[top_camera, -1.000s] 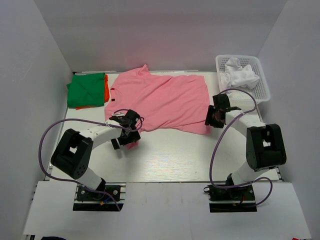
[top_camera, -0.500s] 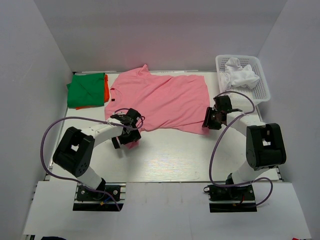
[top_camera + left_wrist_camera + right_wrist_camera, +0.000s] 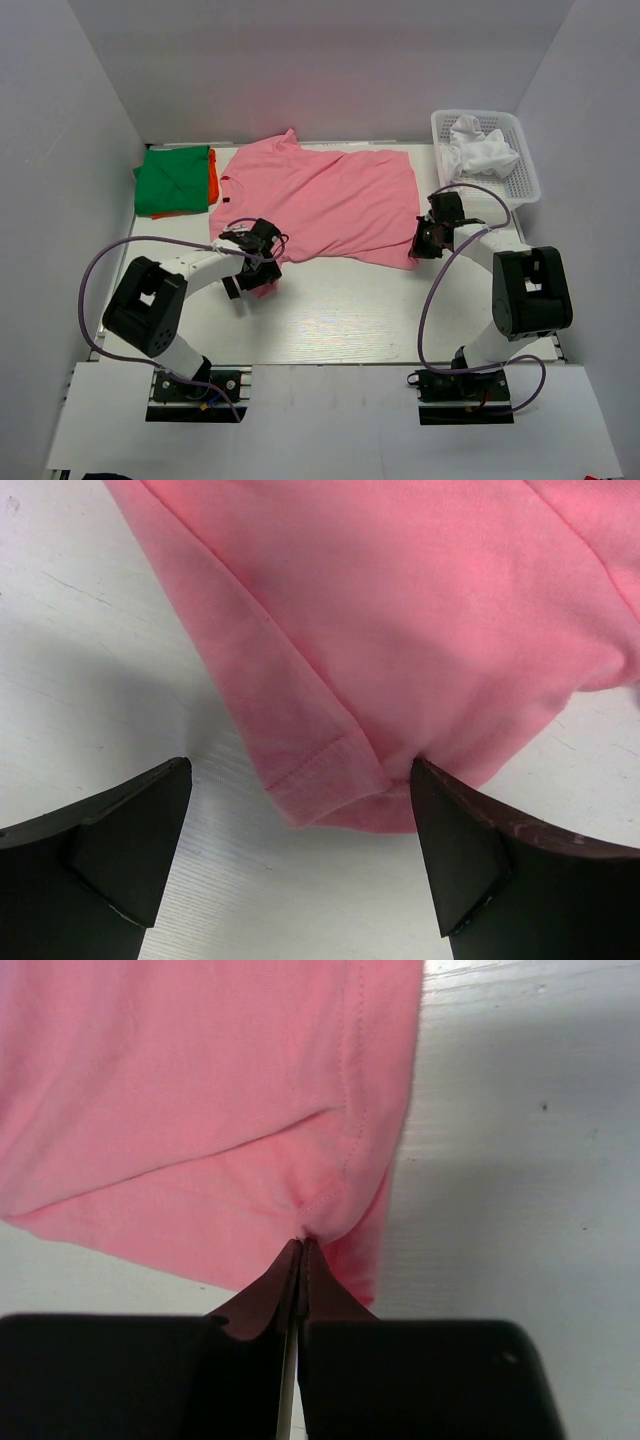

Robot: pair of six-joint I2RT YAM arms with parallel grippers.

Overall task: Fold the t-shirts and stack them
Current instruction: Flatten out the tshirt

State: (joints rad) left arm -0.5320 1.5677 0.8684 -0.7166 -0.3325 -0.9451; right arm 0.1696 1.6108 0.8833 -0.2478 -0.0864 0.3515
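A pink t-shirt (image 3: 320, 205) lies spread flat across the middle of the table. My right gripper (image 3: 420, 248) is shut on its near right corner, and the hem (image 3: 330, 1195) puckers at the pinched tips. My left gripper (image 3: 258, 277) is open at the near left corner, where a folded sleeve hem (image 3: 320, 780) lies between its fingers; the right fingertip (image 3: 450, 840) touches the cloth. A folded green t-shirt (image 3: 170, 180) rests on an orange one (image 3: 213, 175) at the back left. Crumpled white t-shirts (image 3: 480, 150) fill a basket.
The white mesh basket (image 3: 527, 170) stands at the back right corner. Grey walls enclose the table on three sides. Both arms' cables loop above the near part of the table.
The right gripper has closed on the shirt's near right corner, shifting slightly along the hem. The left arm and its open jaws have stayed put.
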